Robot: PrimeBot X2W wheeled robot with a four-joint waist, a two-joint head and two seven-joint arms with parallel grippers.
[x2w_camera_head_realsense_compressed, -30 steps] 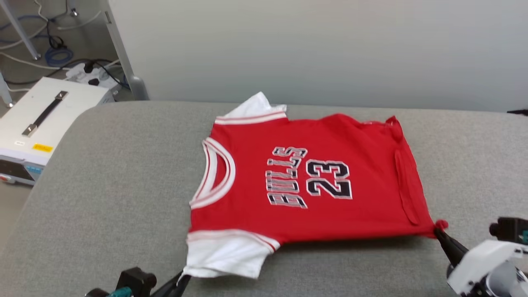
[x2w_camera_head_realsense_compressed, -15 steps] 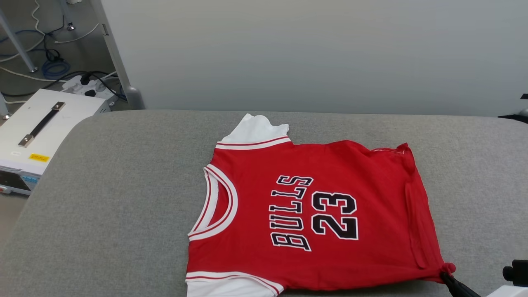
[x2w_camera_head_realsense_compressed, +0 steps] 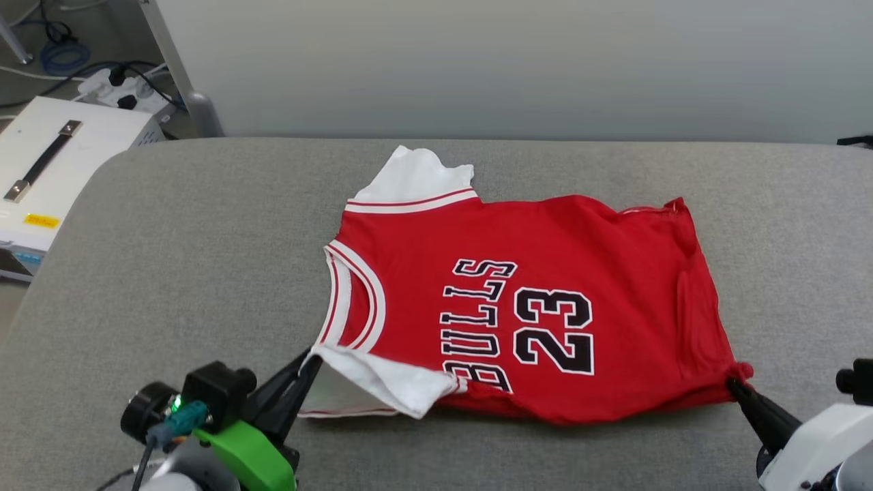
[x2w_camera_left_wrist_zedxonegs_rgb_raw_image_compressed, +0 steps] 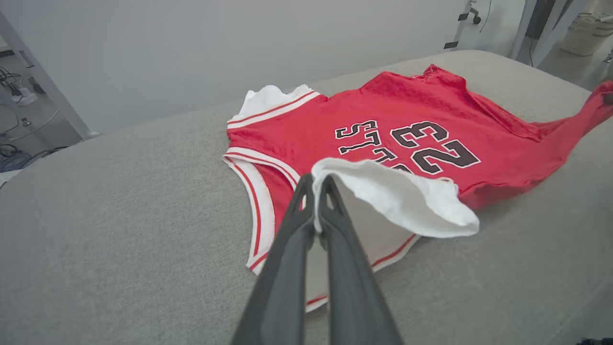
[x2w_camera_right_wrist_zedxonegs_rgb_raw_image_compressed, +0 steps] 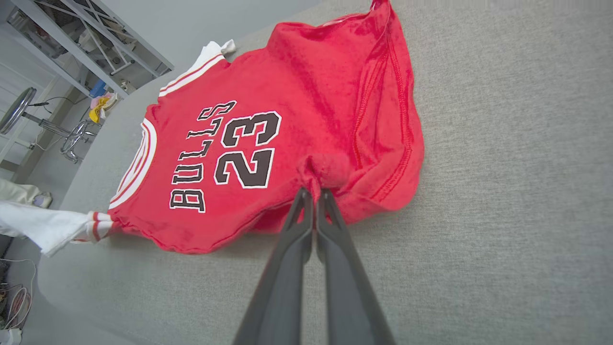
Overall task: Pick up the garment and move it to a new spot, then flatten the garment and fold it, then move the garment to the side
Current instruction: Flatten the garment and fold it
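The garment (x2w_camera_head_realsense_compressed: 539,286), a red jersey T-shirt with white sleeves and "BULLS 23" lettering, lies face up on the grey table (x2w_camera_head_realsense_compressed: 170,259), collar to the left. My left gripper (x2w_camera_head_realsense_compressed: 312,359) is shut on the near white sleeve (x2w_camera_left_wrist_zedxonegs_rgb_raw_image_compressed: 397,196), lifting and folding it over the shirt's near edge. My right gripper (x2w_camera_head_realsense_compressed: 735,383) is shut on the near red hem corner (x2w_camera_right_wrist_zedxonegs_rgb_raw_image_compressed: 325,167), which is bunched at its tips. The far sleeve (x2w_camera_head_realsense_compressed: 412,179) lies flat. The same garment (x2w_camera_left_wrist_zedxonegs_rgb_raw_image_compressed: 407,124) and garment (x2w_camera_right_wrist_zedxonegs_rgb_raw_image_compressed: 268,129) appear in both wrist views.
A white equipment box (x2w_camera_head_realsense_compressed: 41,164) with a handle stands off the table's left end, with cables and a power strip (x2w_camera_head_realsense_compressed: 116,88) on the floor behind it. A grey wall (x2w_camera_head_realsense_compressed: 511,61) runs along the table's far edge.
The camera has shifted between frames. My left gripper has raised the near white sleeve and drawn it inward over the shirt's near edge; the near hem now sags in a curve between both grippers.
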